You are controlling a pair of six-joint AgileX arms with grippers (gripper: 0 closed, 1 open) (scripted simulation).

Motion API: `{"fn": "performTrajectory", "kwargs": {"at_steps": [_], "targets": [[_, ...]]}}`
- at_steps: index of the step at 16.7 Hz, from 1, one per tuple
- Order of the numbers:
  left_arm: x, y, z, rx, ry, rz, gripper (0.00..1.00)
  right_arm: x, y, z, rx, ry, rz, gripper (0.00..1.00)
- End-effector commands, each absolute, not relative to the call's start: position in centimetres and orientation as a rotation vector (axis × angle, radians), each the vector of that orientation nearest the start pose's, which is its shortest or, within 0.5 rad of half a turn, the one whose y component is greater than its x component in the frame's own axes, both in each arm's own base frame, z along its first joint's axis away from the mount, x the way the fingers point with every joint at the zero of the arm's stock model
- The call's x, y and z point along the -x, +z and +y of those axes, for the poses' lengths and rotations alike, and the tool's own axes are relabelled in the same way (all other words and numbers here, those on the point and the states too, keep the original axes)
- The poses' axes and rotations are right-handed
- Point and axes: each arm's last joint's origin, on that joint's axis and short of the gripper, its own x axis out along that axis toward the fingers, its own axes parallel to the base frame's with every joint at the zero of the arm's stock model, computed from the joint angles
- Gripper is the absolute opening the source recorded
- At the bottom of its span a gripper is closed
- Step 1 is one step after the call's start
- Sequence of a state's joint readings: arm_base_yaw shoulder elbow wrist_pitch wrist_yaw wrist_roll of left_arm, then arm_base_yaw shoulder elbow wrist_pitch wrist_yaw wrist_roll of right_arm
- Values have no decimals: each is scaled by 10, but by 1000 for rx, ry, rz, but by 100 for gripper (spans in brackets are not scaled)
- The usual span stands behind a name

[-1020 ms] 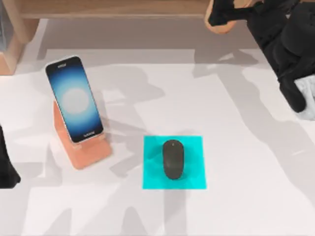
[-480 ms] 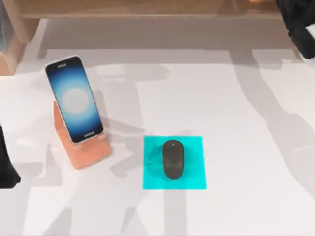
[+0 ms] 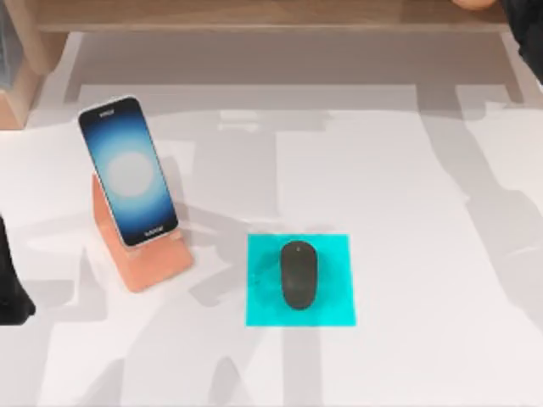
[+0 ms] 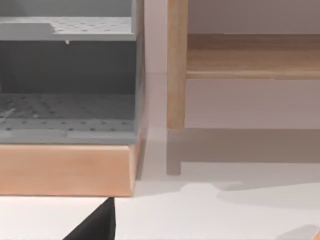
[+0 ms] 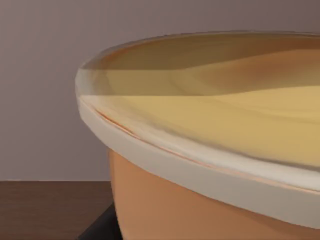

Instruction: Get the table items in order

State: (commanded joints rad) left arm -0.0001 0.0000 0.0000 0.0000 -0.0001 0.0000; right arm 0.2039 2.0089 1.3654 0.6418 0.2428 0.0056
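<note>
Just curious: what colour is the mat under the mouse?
Cyan, a flat square mat beneath the dark grey mouse; the top view shows it best.

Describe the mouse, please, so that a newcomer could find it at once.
On the white table, find the flat cyan mat near the middle. The mouse lies on it: a small dark grey oval, unlike the upright phone on the orange stand to its left.

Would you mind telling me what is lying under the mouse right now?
The mouse rests on the cyan mat, roughly centred. The mat's middle is covered by the mouse, so that patch cannot be seen.
</note>
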Motion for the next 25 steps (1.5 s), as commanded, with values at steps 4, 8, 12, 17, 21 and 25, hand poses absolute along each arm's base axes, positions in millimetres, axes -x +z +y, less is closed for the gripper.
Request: {"fn": "performTrajectory", "kwargs": {"at_steps": [4,8,12,17,21,25], "targets": [[-106,160,-1,0,0,0,100,-457,240,94,8,-9,1,0],[-106,160,-1,0,0,0,100,-458,238,93,9,-14,7,0],[-106,160,-1,0,0,0,100,-458,240,92,8,-18,-4,0],[-106,160,-1,0,0,0,100,-459,239,92,9,-16,-2,8],[-106,160,-1,0,0,0,100,-459,239,92,9,-16,-2,38],[-106,160,-1,0,0,0,100,-459,239,92,9,-16,-2,68]]}}
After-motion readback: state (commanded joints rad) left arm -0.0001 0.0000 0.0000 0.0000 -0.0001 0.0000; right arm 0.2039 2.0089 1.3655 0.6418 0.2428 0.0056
